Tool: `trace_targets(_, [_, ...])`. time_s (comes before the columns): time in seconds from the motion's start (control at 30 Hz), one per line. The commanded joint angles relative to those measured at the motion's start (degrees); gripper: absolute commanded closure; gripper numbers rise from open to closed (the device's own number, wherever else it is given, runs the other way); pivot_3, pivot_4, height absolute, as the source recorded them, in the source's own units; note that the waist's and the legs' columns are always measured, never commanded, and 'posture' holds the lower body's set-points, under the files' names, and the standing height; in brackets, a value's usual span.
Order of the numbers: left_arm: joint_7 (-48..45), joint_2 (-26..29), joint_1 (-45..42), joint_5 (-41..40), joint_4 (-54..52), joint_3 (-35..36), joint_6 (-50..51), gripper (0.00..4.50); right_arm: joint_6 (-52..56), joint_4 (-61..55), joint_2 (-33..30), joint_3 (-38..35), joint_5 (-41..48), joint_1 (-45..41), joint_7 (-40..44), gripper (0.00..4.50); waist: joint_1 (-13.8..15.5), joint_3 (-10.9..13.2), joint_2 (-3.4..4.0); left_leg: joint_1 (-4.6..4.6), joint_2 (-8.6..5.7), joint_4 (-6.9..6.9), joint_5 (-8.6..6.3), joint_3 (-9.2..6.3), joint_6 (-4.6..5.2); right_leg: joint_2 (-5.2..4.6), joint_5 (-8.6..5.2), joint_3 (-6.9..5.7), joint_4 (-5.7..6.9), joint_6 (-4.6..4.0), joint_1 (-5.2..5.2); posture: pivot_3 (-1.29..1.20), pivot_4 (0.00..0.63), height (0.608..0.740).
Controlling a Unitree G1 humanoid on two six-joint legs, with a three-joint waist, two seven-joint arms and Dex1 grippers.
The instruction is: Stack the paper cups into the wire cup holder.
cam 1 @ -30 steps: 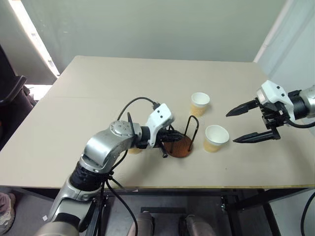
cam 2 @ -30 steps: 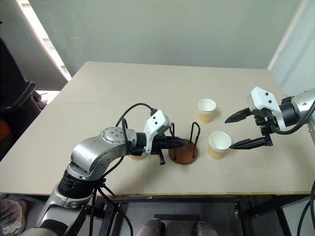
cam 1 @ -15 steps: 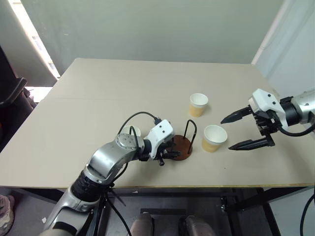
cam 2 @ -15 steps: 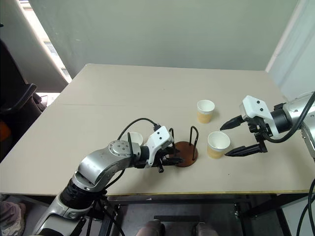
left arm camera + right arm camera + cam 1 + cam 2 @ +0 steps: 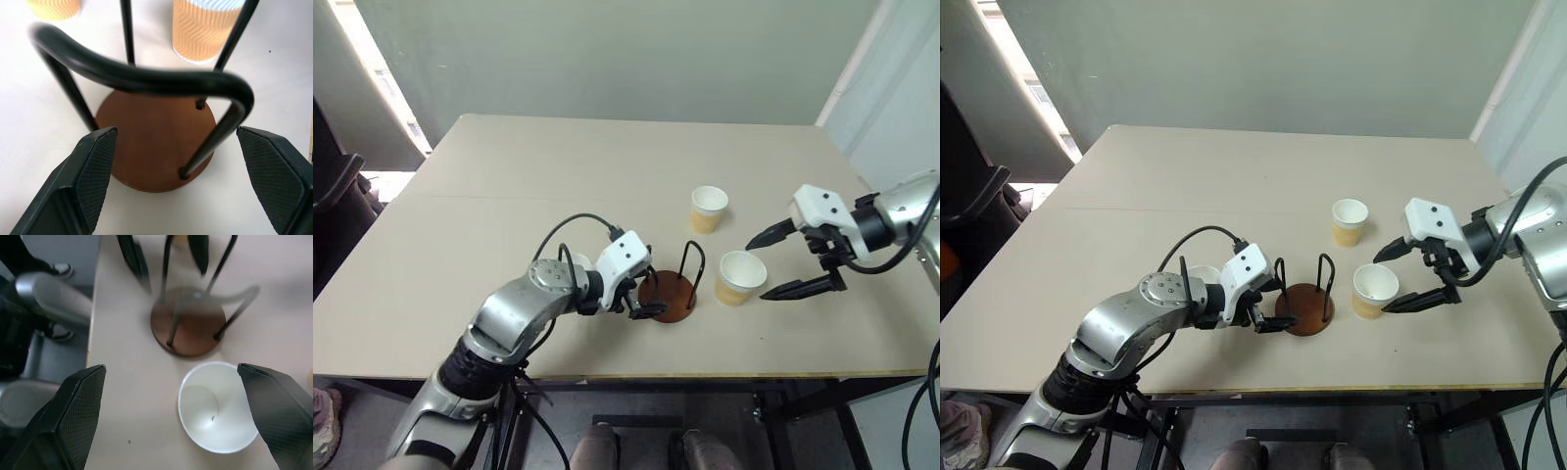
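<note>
Worktop (image 5: 509,186), pale beige, carries everything in the head views. The wire cup holder (image 5: 671,294) stands near the front edge, its brown disc base flat on the surface and its two black wire loops upright, with no cup in it. The left gripper (image 5: 644,300) sits just beside the holder on the robot's left, its fingers spread apart and holding nothing. One paper cup (image 5: 1203,278) is partly hidden behind the left forearm. A second cup (image 5: 709,209) stands upright farther back, and a third cup (image 5: 741,277) stands upright just to the right of the holder. The right gripper (image 5: 781,262) hovers near that third cup with its fingers wide apart, empty.

In the left wrist view, the two spread black fingers (image 5: 93,166) flank the holder's base (image 5: 156,142), with a wire loop (image 5: 142,76) arching close in front and two cups beyond it.

In the right wrist view, the wide-open fingers (image 5: 73,411) frame the third cup's white inside (image 5: 217,406), the holder just beyond it.
</note>
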Motion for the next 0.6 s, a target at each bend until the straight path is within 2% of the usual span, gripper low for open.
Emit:
trace_targets(0.03, [-0.87, 1.63, -1.8, -0.48, -2.86, 2.64, -0.92, 0.31, -2.05, 1.33, 0.63, 1.33, -3.49, -0.28, -1.23, 0.0, 0.01, 0.0, 0.0, -0.01, 0.01, -0.01, -0.03, 0.0, 0.01, 0.0, 0.01, 0.0, 0.01, 0.01, -0.02, 0.0, 0.15, 0.74])
trace_targets(0.3, [-6.83, 10.16, -1.76, -1.68, -5.71, 7.57, -5.03, 0.31, -4.83, 5.53, 3.31, 3.74, -7.35, -0.13, -1.3, 0.0, -0.18, 0.01, 0.01, -0.05, 0.06, -0.05, -0.3, -0.02, 0.02, 0.0, 0.0, 0.0, 0.05, 0.0, -0.16, 0.0, 0.15, 0.74])
trace_targets(0.47, [-13.61, 16.25, -2.05, -4.27, -5.33, 16.12, -12.91, 0.31, -5.56, 6.26, 4.91, 4.7, -8.14, 0.14, -0.71, 0.0, -0.32, 0.01, 0.02, -0.09, 0.08, -0.12, -0.37, -0.04, 0.01, 0.01, -0.04, -0.01, 0.09, -0.09, -0.31, 0.0, 0.15, 0.74])
trace_targets(0.6, [-19.43, 20.81, 0.28, -8.84, -7.63, 22.36, -14.74, 0.31, -7.1, 7.24, 6.09, 6.68, -11.09, 0.65, -1.68, 0.0, -0.44, 0.01, 0.02, -0.09, 0.09, -0.14, -0.6, -0.05, 0.1, 0.0, -0.09, 0.0, 0.08, -0.17, -0.31, 0.0, 0.15, 0.74])
